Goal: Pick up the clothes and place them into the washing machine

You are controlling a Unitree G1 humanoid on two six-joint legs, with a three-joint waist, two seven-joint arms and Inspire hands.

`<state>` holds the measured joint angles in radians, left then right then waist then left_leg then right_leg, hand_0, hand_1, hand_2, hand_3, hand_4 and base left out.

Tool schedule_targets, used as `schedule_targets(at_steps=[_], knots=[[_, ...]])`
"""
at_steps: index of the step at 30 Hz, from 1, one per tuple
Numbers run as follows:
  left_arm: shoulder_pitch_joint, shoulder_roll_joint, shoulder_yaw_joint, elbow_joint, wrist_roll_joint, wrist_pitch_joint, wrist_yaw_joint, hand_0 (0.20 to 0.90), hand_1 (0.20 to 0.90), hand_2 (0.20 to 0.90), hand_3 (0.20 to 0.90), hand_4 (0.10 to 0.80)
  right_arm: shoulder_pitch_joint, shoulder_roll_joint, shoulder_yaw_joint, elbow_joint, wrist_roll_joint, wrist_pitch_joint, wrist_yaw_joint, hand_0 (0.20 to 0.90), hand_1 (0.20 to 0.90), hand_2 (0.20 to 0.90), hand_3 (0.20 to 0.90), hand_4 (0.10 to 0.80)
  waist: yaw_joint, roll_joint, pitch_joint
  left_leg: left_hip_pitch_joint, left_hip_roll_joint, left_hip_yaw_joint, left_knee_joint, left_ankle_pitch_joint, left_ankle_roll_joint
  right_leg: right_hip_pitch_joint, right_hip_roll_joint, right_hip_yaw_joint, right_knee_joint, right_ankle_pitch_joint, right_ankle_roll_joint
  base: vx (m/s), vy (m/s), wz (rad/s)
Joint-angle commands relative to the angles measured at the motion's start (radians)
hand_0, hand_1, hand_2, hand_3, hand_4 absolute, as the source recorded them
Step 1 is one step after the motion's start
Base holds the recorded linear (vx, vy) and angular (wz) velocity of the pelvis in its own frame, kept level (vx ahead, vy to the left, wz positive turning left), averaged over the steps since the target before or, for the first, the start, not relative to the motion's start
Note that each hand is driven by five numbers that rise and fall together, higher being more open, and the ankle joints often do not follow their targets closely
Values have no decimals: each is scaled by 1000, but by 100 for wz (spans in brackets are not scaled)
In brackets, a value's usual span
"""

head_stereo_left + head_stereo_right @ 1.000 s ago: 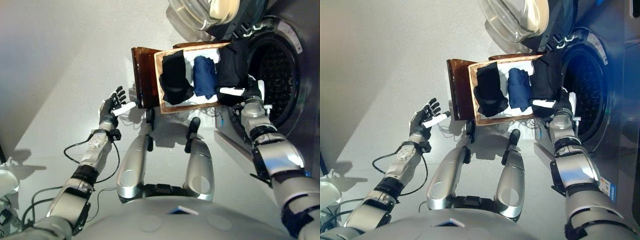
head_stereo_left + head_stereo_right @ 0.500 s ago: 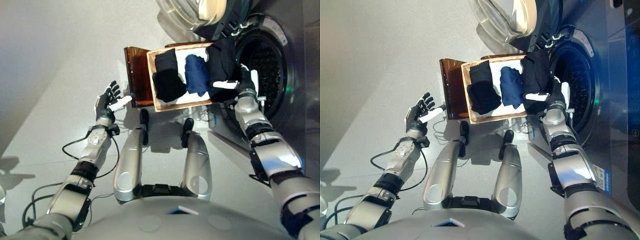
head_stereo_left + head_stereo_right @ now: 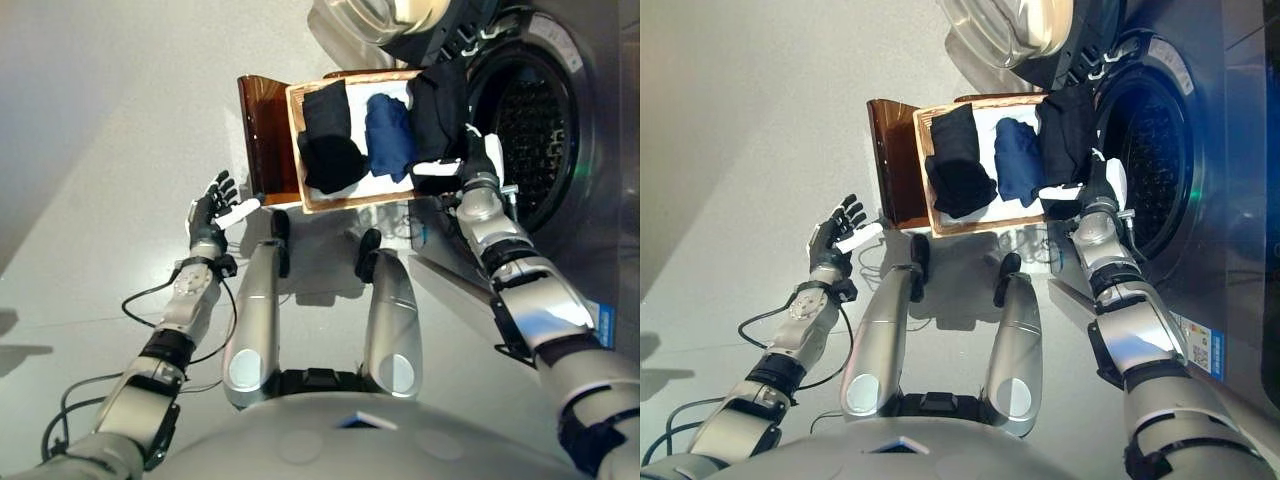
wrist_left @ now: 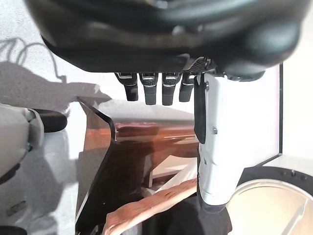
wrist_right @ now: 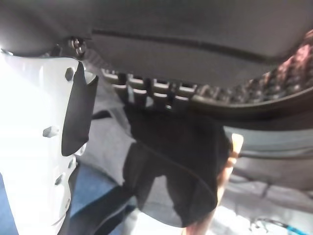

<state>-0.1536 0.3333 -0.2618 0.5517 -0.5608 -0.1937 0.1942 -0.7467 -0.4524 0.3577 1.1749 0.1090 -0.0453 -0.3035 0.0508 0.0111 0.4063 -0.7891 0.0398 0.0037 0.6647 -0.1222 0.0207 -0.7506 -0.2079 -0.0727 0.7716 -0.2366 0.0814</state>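
Basket [image 3: 300,150] of woven wicker with folded clothes, my right hand [image 3: 478,165] open at black garment [image 3: 440,105], left hand [image 3: 210,210] spread, idle.

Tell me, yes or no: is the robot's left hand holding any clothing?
No. The left hand hangs open over the bare floor, apart from the basket where the clothes lie.
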Motion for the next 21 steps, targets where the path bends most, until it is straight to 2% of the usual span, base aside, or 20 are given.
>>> schedule_targets(at_steps=[1,4,5,6,8,21], knots=[[-2,32,39,-88,3,-59,-3,900,900,900,900,800,-51,-63,-8,24,11,-54,0,900,900,900,900,800,40,29,-30,26,36,-24,117,-177,-55,-2,4,-3,-16,26,8,-35,4,4],[-1,37,27,-90,2,-59,-10,900,900,900,900,800,-85,-73,-10,71,19,-49,2,900,900,900,900,800,51,37,-34,11,31,-22,126,-178,-50,-20,-1,-2,-8,24,9,-13,3,0],[-1,41,21,-100,1,-61,-14,900,900,900,900,800,-91,-77,-5,91,15,-47,7,807,807,807,807,733,55,39,-34,4,29,-22,133,-180,-49,-25,-3,0,-1,20,9,-21,10,3],[-2,44,16,-103,2,-61,-19,900,900,900,900,800,-105,-84,-1,104,12,-44,13,543,543,543,543,545,59,41,-35,-1,27,-23,140,-182,-48,-31,-6,0,9,15,8,-22,6,3],[-4,48,10,-105,1,-62,-23,900,900,900,900,800,-116,-91,5,123,7,-42,22,200,200,200,200,300,63,43,-37,-10,24,-28,157,-189,-46,-40,-9,1,28,5,6,-6,3,2],[-22,45,5,-83,5,-56,-30,900,900,900,900,800,-117,-106,1,138,1,-42,28,200,200,200,200,300,57,34,-50,0,22,-28,158,-198,-43,-35,-11,6,35,-5,-1,0,2,1]])
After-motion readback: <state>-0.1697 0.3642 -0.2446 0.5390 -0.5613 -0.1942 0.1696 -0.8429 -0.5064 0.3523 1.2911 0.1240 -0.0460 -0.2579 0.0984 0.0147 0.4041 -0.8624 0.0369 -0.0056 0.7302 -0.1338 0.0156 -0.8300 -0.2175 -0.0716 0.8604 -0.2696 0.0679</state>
